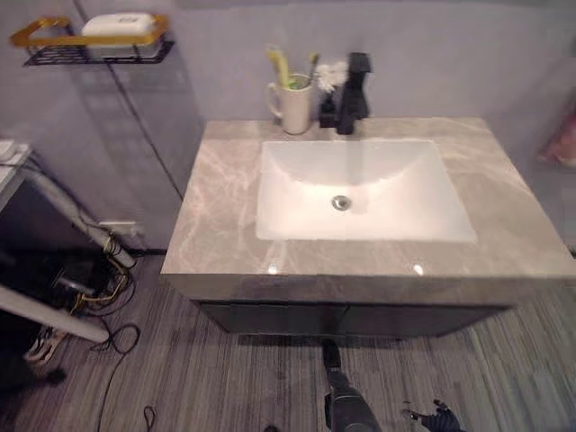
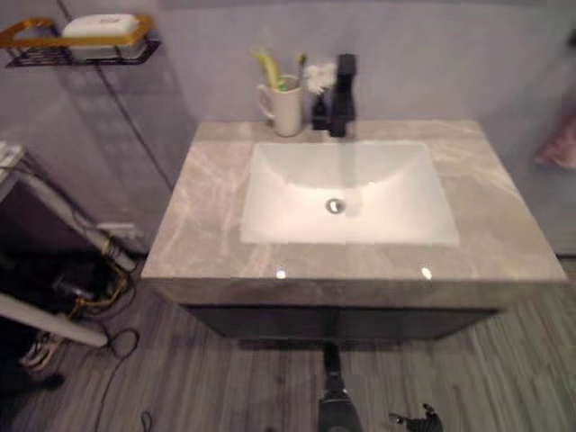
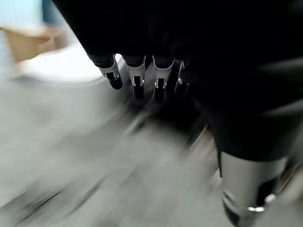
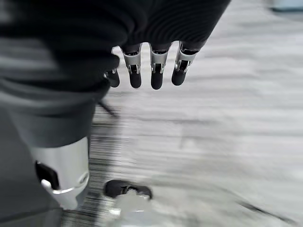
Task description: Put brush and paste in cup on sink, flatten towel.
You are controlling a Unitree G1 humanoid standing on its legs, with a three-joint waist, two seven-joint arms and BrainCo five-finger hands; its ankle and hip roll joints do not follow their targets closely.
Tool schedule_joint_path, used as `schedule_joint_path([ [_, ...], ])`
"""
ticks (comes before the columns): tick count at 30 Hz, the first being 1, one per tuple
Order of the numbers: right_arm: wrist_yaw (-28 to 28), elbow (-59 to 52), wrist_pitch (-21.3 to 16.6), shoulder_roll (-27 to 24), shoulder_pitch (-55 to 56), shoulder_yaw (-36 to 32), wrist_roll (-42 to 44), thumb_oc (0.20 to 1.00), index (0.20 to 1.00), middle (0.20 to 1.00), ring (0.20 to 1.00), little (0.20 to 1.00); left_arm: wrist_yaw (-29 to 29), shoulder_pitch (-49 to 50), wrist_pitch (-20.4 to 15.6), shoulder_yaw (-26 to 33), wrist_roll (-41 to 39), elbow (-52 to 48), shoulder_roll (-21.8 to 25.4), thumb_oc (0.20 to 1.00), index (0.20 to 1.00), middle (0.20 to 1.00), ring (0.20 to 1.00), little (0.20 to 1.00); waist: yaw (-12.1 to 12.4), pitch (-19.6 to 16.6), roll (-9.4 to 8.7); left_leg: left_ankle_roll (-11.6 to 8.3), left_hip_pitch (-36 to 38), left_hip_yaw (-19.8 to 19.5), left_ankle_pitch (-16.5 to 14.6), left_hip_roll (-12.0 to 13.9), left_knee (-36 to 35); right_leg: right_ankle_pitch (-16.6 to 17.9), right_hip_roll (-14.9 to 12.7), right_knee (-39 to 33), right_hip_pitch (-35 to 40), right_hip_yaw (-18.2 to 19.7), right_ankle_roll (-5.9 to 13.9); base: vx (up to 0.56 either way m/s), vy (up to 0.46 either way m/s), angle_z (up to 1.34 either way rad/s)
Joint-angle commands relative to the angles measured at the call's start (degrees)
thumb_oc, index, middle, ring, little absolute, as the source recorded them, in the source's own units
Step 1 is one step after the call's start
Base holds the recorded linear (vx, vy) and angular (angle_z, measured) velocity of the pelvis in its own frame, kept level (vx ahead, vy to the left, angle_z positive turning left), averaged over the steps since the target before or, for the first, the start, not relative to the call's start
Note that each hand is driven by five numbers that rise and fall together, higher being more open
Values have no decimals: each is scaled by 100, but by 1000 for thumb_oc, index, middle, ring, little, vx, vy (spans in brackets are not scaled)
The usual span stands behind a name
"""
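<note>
Nearest, low over the grey striped floor (image 4: 227,123), both hands hang empty: the right hand (image 4: 151,66) in its wrist view shows its dark-tipped fingers (image 4: 156,74) in a loose, nearly straight row with nothing between them and the thumb, and the left hand (image 3: 147,71) in its own wrist view likewise has relaxed fingers (image 3: 137,82) held apart from the thumb, spread open and holding nothing. Farther off stands the vanity, its grey marble counter (image 1: 220,202) framing a white rectangular basin (image 1: 360,193) with a round metal drain (image 1: 340,203) at its middle. At the back edge of the counter, just left of the black faucet (image 1: 354,93), stands the cream cup (image 1: 294,105) with a handle on its left side; it is upright and already holds the yellow-green brush (image 1: 279,65) leaning left and a second slim stick-like item with a greenish tip that may be the paste (image 1: 311,67), though it is too small to tell for certain. A small white flower-like object (image 1: 331,76) sits between cup and faucet. No writing can be read on any of these. On the wall to the far left, a black wire shelf (image 1: 94,52) with a gold rail carries a white bar-shaped item (image 1: 119,24). At the far right edge a pink cloth, possibly the towel (image 1: 562,142), hangs partly out of view.
</note>
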Motion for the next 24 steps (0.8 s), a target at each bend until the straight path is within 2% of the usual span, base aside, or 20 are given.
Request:
schedule_joint_path([
  [1,142,-74,-39,-91,-213,-107,383,1000,1000,1000,1000,1000,-733,-459,6,-209,314,-331,688,1000,1000,1000,1000,1000,14,252,-102,-466,449,26,710,-158,-1024,-555,-214,-406,909,18,348,-124,-4,-67],
  [2,159,38,-34,-79,-217,-147,423,1000,1000,1000,1000,1000,-877,-510,30,-415,415,-218,587,1000,1000,1000,1000,1000,32,203,-90,-478,397,158,751,-95,-1024,-671,-201,-372,1043,-26,328,-193,-39,-69],
  [4,145,66,-36,-16,-266,-88,404,1000,1000,1000,1000,1000,-980,-717,82,-882,768,-181,427,1000,1000,1000,1000,1000,127,81,-133,-510,285,507,827,72,-1024,-768,-398,-385,1310,-360,313,-172,-116,-97],
  [6,140,51,-15,35,-315,-1,397,1000,1000,1000,1000,1000,-1080,-826,13,-1433,1126,-391,277,1000,1000,1000,1000,1000,200,-14,-214,-541,254,964,862,219,-1024,-622,-699,-581,1550,-752,387,-146,-134,-117],
  [7,109,1,-17,59,-338,26,418,1000,1000,1000,1000,1000,-1043,-834,6,-1580,1210,-520,237,1000,1000,1000,1000,1000,236,-51,-237,-583,334,1138,762,260,-1024,-609,-875,-597,1663,-960,515,-72,-61,-169],
  [8,108,0,-16,59,-337,25,418,1000,1000,1000,1000,1000,-1043,-834,6,-1581,1210,-521,237,1000,1000,1000,1000,1000,240,-49,-238,-583,337,1141,761,260,-1024,-609,-875,-597,1664,-956,515,-209,-202,-226],
  [9,10,-169,-30,123,-508,225,353,1000,1000,1000,1000,1000,-891,-1006,-36,-1919,1352,-1000,216,1000,1000,1000,1000,1000,375,-147,-311,-590,422,1970,821,436,-1008,-173,-1424,-587,1935,-2152,717,-204,-171,-252],
  [10,3,-174,-24,132,-507,223,348,1000,1000,1000,1000,1000,-891,-1000,-23,-1922,1351,-1015,224,1000,1000,1000,1000,1000,403,-131,-322,-588,449,2000,815,428,-1012,-149,-1423,-608,1947,-2122,731,-249,-398,-239],
  [11,-65,-260,-5,181,-521,418,142,1000,1000,1000,1000,1000,-819,-1106,-11,-1903,1327,-1152,314,1000,1000,1000,1000,1000,376,-228,-399,-669,433,2231,912,531,-985,-222,-1213,-1076,1964,-1927,697,-30,-363,-219],
  [12,-76,-350,-21,202,-437,552,32,1000,1000,1000,1000,1000,-739,-1247,-30,-1871,1375,-1110,373,1000,1000,1000,1000,1000,263,-285,-433,-768,406,2244,1042,668,-937,-443,-891,-1492,1981,-1354,601,-29,-381,-208],
  [13,-80,-361,-16,204,-428,558,30,1000,1000,1000,1000,1000,-736,-1245,-34,-1866,1378,-1104,373,1000,1000,1000,1000,1000,292,-288,-437,-786,419,2277,1050,684,-938,-436,-869,-1514,1982,-1322,584,26,-259,-200],
  [15,-87,-649,-47,107,-314,663,-118,1000,1000,1000,1000,1000,-670,-1421,-47,-1948,1538,-1087,441,1000,1000,1000,1000,1000,241,-236,-461,-901,369,2082,1077,779,-724,-513,-667,-1751,1994,-947,501,16,-186,-170],
  [16,-87,-665,-38,105,-306,661,-122,1000,1000,1000,1000,1000,-668,-1424,-48,-1947,1542,-1082,438,1000,1000,1000,1000,1000,248,-232,-459,-910,365,2086,1063,793,-695,-511,-659,-1761,2002,-941,494,40,-175,-120],
  [17,-82,-877,-44,-5,-247,766,-265,1000,1000,1000,1000,1000,-670,-1479,-45,-2034,1698,-1111,486,1000,1000,1000,1000,1000,230,-179,-490,-970,277,1660,993,805,-358,-581,-505,-1858,2024,-645,412,-12,-227,-101],
  [18,-17,-1020,-101,-190,-318,902,-374,1000,1000,1000,1000,1000,-566,-1592,-59,-2079,1742,-1105,538,1000,1000,1000,1000,1000,340,0,-561,-907,12,500,944,606,62,-566,-341,-1911,1927,-133,257,-6,-254,-79],
  [19,-25,-1059,-105,-254,-332,928,-432,1000,1000,1000,1000,1000,-575,-1609,-66,-2116,1795,-1078,521,1000,1000,1000,1000,1000,334,24,-584,-866,-41,256,866,555,81,-571,-298,-1937,1909,40,237,-13,-173,-147],
  [20,-65,-949,-106,-345,-376,933,-502,1000,1000,1000,1000,1000,-537,-1627,-91,-2180,1828,-1093,527,1000,1000,1000,1000,1000,399,62,-603,-843,-158,-204,868,465,147,-579,-238,-1941,1893,280,215,95,-61,-219],
  [21,-127,-938,-89,-460,-402,847,-580,1000,1000,1000,1000,1000,-537,-1715,-96,-2267,1840,-1124,506,1000,1000,1000,1000,1000,419,79,-612,-863,-420,-495,908,432,135,-577,-237,-1945,1898,466,199,90,-28,-249],
  [24,-184,-1024,-94,-527,-431,752,-533,1000,1000,1000,1000,1000,-521,-1778,-121,-2297,1805,-1179,471,1000,1000,1000,1000,1000,451,80,-574,-853,-571,-652,1012,283,-115,-569,-195,-2004,1949,654,233,132,37,-73],
])
